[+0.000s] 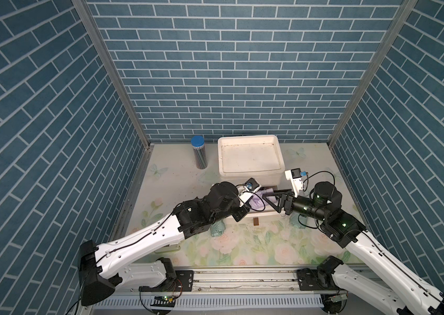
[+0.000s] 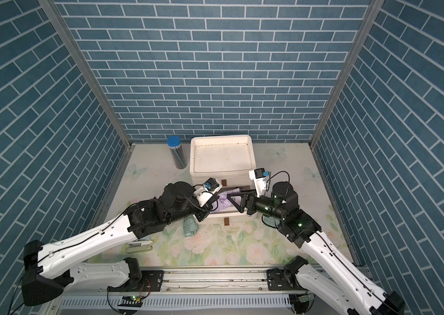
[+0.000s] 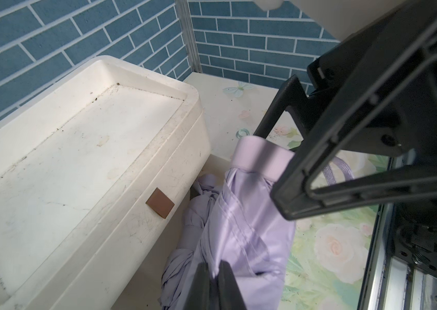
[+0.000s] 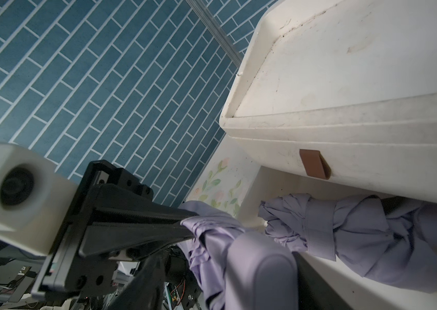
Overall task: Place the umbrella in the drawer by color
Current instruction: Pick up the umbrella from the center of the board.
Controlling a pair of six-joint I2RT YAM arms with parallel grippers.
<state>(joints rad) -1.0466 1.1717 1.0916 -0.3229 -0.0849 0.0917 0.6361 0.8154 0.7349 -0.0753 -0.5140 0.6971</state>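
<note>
The white drawer unit (image 1: 270, 177) has its lower drawer (image 1: 264, 215) pulled out, and one folded purple umbrella (image 4: 359, 236) lies inside. A second purple umbrella (image 3: 247, 214) hangs over the drawer. My left gripper (image 3: 216, 279) is shut on its fabric. My right gripper (image 4: 229, 257) stands around its purple handle (image 3: 263, 155); one finger touches the handle and a gap shows at the other. Both top views show the two grippers meeting over the drawer. A green umbrella (image 1: 216, 229) lies on the table under my left wrist.
A jar with a blue lid (image 1: 198, 154) stands at the back, left of the unit. Brown pull tabs (image 3: 160, 205) mark the drawer fronts. Blue brick walls close in three sides. The arm bases sit on a metal rail (image 1: 242, 278) along the front.
</note>
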